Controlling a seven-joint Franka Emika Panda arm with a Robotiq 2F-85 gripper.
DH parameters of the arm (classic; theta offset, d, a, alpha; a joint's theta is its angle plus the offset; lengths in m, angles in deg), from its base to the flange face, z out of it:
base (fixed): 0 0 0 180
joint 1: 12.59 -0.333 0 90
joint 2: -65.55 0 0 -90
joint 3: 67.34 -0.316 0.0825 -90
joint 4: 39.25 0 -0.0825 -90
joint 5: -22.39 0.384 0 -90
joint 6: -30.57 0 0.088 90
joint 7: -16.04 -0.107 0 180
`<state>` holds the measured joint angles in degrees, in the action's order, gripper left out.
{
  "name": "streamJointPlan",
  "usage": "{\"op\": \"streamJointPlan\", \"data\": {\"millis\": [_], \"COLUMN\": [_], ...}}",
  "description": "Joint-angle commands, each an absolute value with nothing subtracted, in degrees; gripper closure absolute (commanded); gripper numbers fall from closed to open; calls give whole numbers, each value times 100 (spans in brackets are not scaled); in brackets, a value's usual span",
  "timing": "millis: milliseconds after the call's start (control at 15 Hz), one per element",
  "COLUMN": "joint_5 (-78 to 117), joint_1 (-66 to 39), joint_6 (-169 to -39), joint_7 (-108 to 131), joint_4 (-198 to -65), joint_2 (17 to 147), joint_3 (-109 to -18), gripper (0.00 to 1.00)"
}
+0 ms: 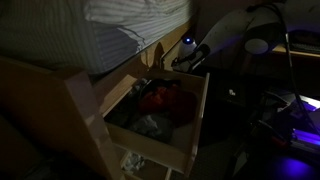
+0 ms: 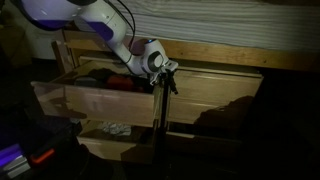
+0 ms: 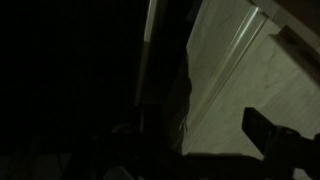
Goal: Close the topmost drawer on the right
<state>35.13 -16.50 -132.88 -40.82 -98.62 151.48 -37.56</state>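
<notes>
Topmost drawer [image 2: 100, 100] juts open, hand [image 2: 166, 84] by its front board's end.

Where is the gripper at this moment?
In an exterior view, the gripper is by the side plank of the open topmost drawer, close to the red item inside.

Bedding [image 1: 120, 30] overhangs the open topmost drawer [image 1: 198, 110] at upper left; clothes [image 1: 155, 97] fill it; room remains above its right edge.

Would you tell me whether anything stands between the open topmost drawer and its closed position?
Nothing visible blocks the topmost drawer from sliding shut. The clothes inside seem to lie below its rim, though the light is dim. The end effector sits at the drawer's side edge.
</notes>
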Motion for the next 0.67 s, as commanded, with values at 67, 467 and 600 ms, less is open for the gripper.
{"op": "streamJointPlan", "data": {"millis": [67,467,600], "joint_5": [3523,3387,3547], "joint_1": [-2193,-2456,-2330], "joint_6": [-12684,-10833,-10756], "joint_7": [-5529,-5611,-4670], "joint_4": [-10283,-10663,-10885], "joint_2": [15144,14702,14198], "joint_3": [-2484,-2005,-2372], "gripper": [0,0,0]}}
